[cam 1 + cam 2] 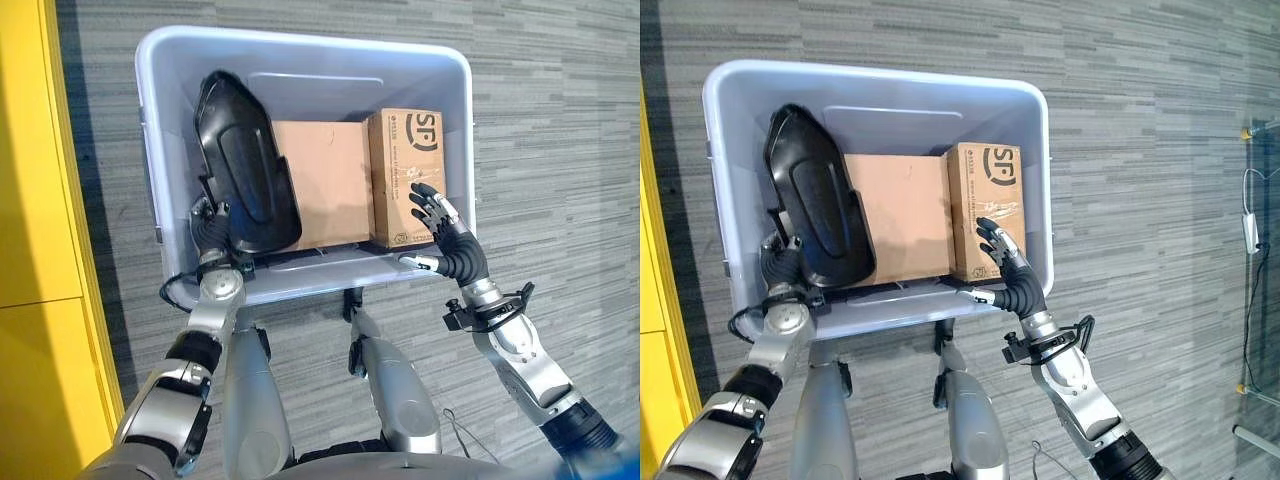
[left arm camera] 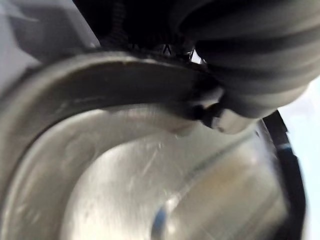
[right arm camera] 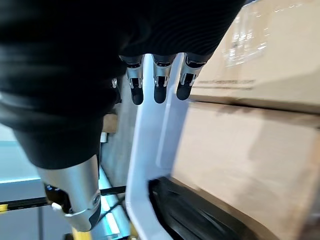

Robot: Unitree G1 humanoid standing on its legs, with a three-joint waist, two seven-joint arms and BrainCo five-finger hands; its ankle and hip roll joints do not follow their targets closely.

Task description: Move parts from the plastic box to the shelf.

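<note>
A pale grey plastic box (image 1: 300, 42) stands on the floor in front of me. Inside it, a black moulded part (image 1: 245, 170) leans at the left. A plain flat carton (image 1: 325, 180) lies in the middle and a printed carton (image 1: 405, 160) stands at the right. My right hand (image 1: 440, 225) is open, its straight fingers (image 3: 155, 80) hovering above the printed carton's near end and its thumb along the box's near rim. My left hand (image 1: 212, 232) is at the near left corner, tucked against the black part's lower edge.
A tall yellow cabinet (image 1: 35, 200) runs along the left side, close to the plastic box. Grey striped carpet (image 1: 540, 150) surrounds the box. A thin stand with a hanging cable (image 1: 1252, 200) is at the far right.
</note>
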